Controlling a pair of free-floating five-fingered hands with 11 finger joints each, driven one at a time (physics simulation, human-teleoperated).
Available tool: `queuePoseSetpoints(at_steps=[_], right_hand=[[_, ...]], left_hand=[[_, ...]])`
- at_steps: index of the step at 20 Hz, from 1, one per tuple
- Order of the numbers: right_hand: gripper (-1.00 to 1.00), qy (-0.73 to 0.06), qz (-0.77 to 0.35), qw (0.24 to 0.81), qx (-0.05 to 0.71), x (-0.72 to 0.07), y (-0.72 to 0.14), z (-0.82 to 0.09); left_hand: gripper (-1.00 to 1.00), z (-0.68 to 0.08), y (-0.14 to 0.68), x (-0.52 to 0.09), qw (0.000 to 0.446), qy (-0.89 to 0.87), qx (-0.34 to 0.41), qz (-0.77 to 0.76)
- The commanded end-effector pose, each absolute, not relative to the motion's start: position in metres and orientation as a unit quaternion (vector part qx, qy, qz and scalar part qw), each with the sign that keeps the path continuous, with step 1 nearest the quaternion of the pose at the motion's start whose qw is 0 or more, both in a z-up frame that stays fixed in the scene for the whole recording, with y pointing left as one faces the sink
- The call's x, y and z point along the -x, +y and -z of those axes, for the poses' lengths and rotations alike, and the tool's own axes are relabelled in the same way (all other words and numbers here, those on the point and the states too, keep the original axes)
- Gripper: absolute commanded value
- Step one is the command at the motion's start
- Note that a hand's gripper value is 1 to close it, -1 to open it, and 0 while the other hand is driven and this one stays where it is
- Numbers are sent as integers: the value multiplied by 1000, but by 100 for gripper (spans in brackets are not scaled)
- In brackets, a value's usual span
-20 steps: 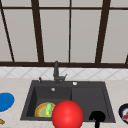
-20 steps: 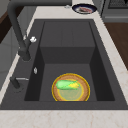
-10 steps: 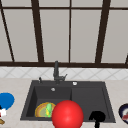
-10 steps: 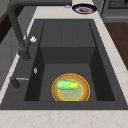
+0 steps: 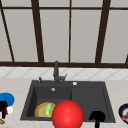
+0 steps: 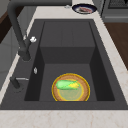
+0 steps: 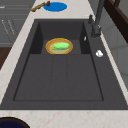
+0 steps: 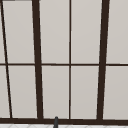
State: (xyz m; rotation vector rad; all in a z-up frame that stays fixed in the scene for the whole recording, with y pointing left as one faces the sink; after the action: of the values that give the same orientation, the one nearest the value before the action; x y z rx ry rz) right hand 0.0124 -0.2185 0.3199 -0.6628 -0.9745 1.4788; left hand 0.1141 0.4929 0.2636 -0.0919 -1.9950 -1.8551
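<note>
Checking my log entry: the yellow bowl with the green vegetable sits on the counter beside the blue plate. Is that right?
Not quite. The yellow bowl with the green vegetable sits inside the sink basin, as the left side view shows; the blue plate is on the counter.

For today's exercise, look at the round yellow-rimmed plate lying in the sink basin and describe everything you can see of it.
The plate is round and shallow, with a bright yellow rim and a brownish-orange inner ring around a paler, greenish centre. It lies flat and upright on the floor of the deeper basin of the dark sink, at the end away from the raised draining shelf. A green oblong piece of food with a yellow end lies across it. No hand touches it.
</note>
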Motion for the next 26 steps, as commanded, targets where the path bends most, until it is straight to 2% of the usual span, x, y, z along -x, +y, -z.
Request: queuePoseSetpoints(at_steps=[1,14,26], right_hand=[[0,-418,-634,585,284,-12,-219,-320],[0,-418,-634,585,284,-12,-219,-320],[0,-418,-634,585,284,-12,-219,-320]], left_hand=[[100,-274,471,-117,192,-709,44,677],[100,-285,394,-133,188,-708,36,679],[100,-275,310,-173,207,-701,27,682]])
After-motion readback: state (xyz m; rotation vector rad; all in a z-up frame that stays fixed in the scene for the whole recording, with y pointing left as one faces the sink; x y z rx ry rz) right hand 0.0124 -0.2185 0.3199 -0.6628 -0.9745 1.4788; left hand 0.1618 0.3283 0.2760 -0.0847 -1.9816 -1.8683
